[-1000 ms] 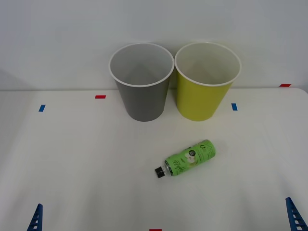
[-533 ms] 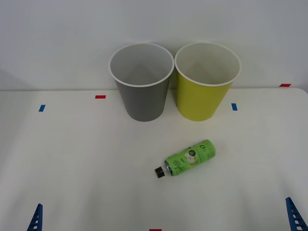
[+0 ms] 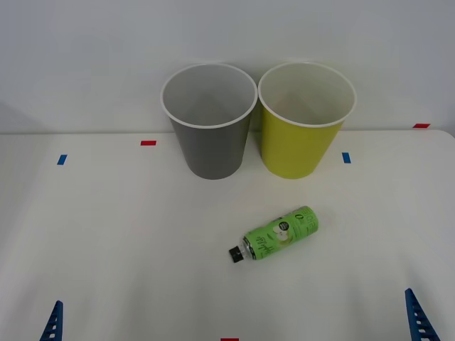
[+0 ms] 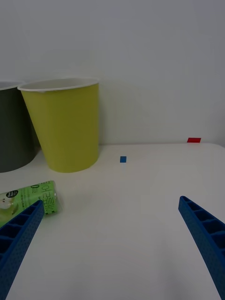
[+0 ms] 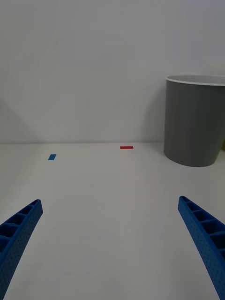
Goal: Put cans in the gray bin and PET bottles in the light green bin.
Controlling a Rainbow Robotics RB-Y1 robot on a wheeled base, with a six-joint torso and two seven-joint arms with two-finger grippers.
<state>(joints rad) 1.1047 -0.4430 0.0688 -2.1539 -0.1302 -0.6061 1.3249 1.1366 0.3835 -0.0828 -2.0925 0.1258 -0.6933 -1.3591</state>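
A small plastic bottle with a bright green label and black cap (image 3: 274, 243) lies on its side just right of centre on the white surface (image 3: 106, 249), well below the round gray plastic bin (image 3: 210, 145) and the round yellow-green plastic bin (image 3: 298, 149) at the top. It looks light, smooth and likely to roll; the labelled middle seems the best hold. The right gripper (image 4: 110, 229) at lower right and the left gripper (image 5: 110, 229) at lower left are both spread, holding nothing.

The white table (image 3: 106, 234) meets a plain pale wall (image 3: 85, 57) at its far edge; on the table lie small tape marks: a red one (image 3: 148, 143) far left of centre; blue ones (image 3: 62, 159) (image 3: 346, 157) towards either side; another red (image 3: 421, 125) at its far right corner.
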